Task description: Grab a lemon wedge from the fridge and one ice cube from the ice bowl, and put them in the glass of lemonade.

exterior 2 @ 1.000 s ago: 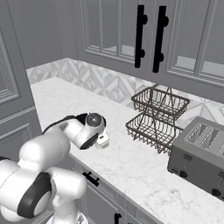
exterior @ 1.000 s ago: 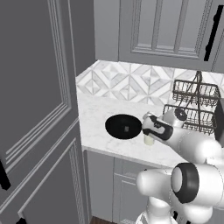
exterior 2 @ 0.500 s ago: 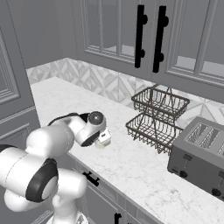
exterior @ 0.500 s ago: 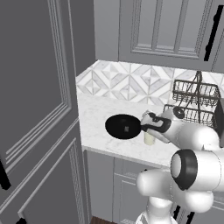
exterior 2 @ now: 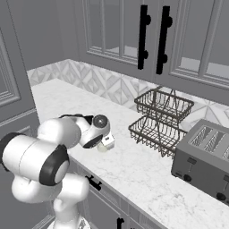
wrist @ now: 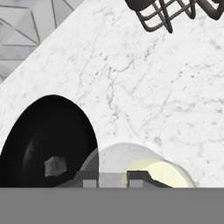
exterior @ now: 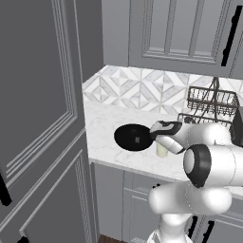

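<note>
The ice bowl [wrist: 48, 131] is a shallow black dish on the marble counter, with one grey ice cube [wrist: 55, 166] lying in it. Right beside it stands the glass of lemonade [wrist: 157, 170], pale yellow inside. My gripper [wrist: 113, 178] hangs just over the glass's rim on the bowl side, its jaws narrow, with a small pale grey block, seemingly an ice cube, pinched between them. From the base the bowl [exterior: 132, 137], the glass [exterior: 162, 150] and the gripper [exterior: 160, 140] sit close together near the counter's front edge; from the other side the gripper [exterior 2: 106, 142] covers most of the glass [exterior 2: 102, 149]. The lemon wedge and the fridge are out of view.
A two-tier wire rack [exterior 2: 163, 117] [exterior: 209, 102] stands at the back of the counter, and a toaster [exterior 2: 205, 156] right of it. Wall cabinets with black handles [exterior 2: 143, 36] hang above. A tall grey panelled door [exterior: 38, 118] bounds the counter on the left.
The elbow and upper arm have risen. The hand has only edged a little over the glass, and the jaws have kept their width.
</note>
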Robot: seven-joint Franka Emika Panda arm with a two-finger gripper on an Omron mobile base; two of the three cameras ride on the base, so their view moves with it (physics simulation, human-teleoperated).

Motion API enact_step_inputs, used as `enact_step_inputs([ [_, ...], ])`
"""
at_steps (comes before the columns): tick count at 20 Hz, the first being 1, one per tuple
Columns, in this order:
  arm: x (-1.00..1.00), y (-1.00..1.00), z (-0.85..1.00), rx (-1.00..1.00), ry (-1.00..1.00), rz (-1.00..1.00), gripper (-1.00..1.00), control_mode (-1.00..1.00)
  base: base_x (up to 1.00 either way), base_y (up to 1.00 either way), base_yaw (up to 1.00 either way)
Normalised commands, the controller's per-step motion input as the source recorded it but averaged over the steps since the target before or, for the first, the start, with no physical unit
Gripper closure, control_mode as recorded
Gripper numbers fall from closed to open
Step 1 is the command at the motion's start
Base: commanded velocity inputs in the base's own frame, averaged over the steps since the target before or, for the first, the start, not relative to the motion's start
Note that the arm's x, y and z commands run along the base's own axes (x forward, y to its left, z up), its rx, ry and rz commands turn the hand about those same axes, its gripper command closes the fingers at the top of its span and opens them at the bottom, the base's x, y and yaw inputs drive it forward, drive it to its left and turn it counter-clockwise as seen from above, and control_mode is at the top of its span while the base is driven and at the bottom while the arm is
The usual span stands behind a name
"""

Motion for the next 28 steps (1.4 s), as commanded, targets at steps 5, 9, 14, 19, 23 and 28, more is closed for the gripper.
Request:
enact_step_inputs([
  [5,0.08,0.00,-0.23,0.00,0.00,0.00,1.00,-1.00,0.00,0.00,0.00],
  [9,0.02,0.00,-0.22,0.00,0.00,0.00,1.00,-1.00,0.00,0.00,0.00],
  [14,-0.17,0.00,-0.05,0.00,0.00,0.00,-1.00,-1.00,0.00,0.00,0.00],
  [19,-0.08,0.01,0.00,0.00,0.00,-0.02,-1.00,-1.00,0.00,0.00,0.00],
  [23,0.00,0.00,0.04,0.00,0.00,-0.05,-1.00,-1.00,0.00,0.00,0.00],
  [28,0.00,0.03,0.05,0.00,0.00,-0.06,-1.00,-1.00,0.00,0.00,0.00],
])
